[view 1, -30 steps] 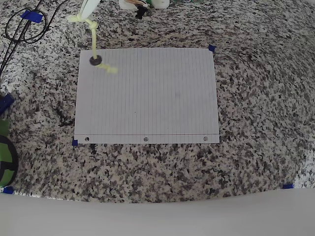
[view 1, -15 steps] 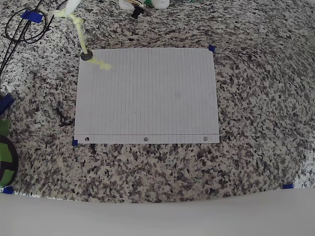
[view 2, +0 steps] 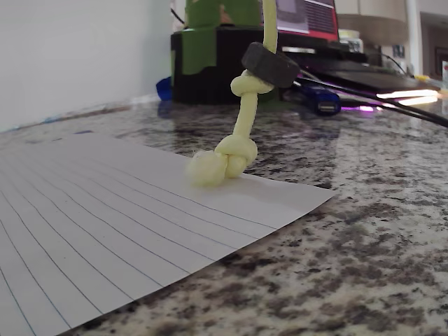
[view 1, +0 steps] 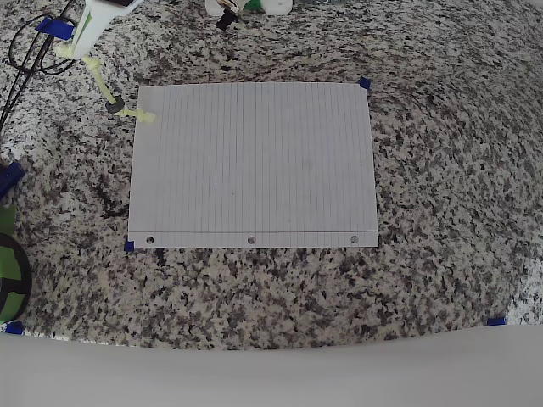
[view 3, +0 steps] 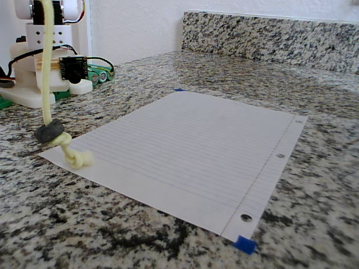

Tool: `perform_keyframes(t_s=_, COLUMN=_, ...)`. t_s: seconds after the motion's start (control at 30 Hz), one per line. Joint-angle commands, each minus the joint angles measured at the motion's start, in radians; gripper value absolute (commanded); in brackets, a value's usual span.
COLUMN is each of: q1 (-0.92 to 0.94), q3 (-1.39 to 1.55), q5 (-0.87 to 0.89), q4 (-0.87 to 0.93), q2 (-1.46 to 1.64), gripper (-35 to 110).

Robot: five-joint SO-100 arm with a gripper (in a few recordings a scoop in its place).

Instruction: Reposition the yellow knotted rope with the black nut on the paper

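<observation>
In the fixed view, the paper point(view 3: 185, 148) lay flat on the granite counter point(view 3: 314, 185). The yellow knotted rope point(view 3: 46, 84) hung nearly upright, its bottom knot touching the sheet's near-left corner, the black nut point(view 3: 49, 132) just above. The gripper point(view 1: 85, 38) pinched its top end.

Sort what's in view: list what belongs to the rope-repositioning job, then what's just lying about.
Job:
yellow knotted rope
black nut
paper
gripper holding the rope's upper end

Lying about:
black cables
blue tape marks
green object
</observation>
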Motion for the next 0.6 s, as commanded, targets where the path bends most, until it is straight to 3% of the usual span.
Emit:
perform_keyframes(t_s=0.0, q1=-0.054, q3=-0.003, q5=0.235, q4=-0.052, q2=0.005, gripper=0)
perform_keyframes(t_s=0.17, q1=-0.170, q3=0.038, q5=0.466, q4=-0.063, q2=0.057, gripper=0)
perform_keyframes(t_s=0.33, q1=-0.279, q3=0.272, q5=0.669, q4=-0.103, q2=0.224, gripper=0)
perform_keyframes(t_s=0.57, q1=-0.506, q3=0.454, q5=0.696, q4=-0.051, q2=0.407, gripper=0)
